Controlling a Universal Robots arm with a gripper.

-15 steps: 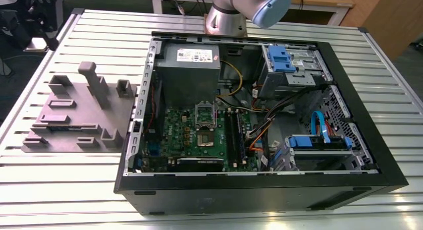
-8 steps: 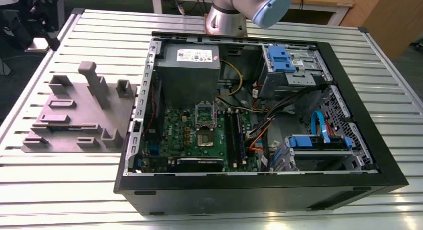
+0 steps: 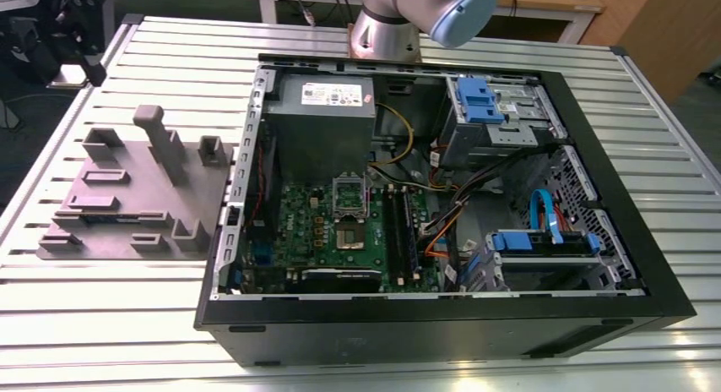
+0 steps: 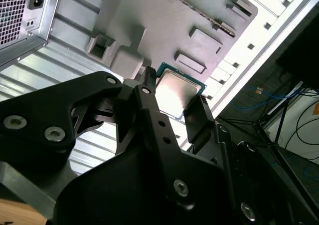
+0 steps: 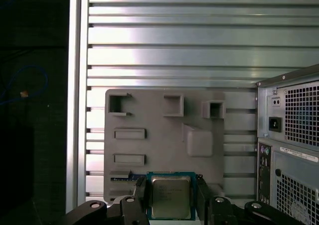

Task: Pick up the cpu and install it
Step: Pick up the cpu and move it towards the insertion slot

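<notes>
The gripper (image 5: 172,192) is closed on the cpu (image 5: 171,199), its two black fingers (image 5: 141,196) standing one against each of two opposite edges of the chip. In the second wrist view the contact on one side is partly hidden by the finger itself, so the grip looks firm there rather than being plainly shown. In both wrist views the cpu's shiny metal top faces the camera, with its thin green rim showing around it. The chip hangs well above the grey fixture plate (image 5: 159,135), which lies flat on the slatted aluminium table (image 5: 174,35) and carries several raised blocks and shallow pockets. In the first wrist view the rear of the computer case (image 5: 294,135) stands just beside the plate, with its perforated panel and power inlet facing the camera. In the exterior view the fixture plate (image 3: 135,198) sits at the exterior view's left, with the open computer case (image 3: 451,324) beside it toward the exterior view's right. Inside the case the green motherboard (image 3: 327,231) lies flat on the side toward the plate. The metal socket frame (image 3: 351,210) is near the board's middle and the grey power-supply box (image 3: 324,100) lies at the far end. The robot arm (image 3: 417,20) rises at the table's far edge, behind the case.
</notes>
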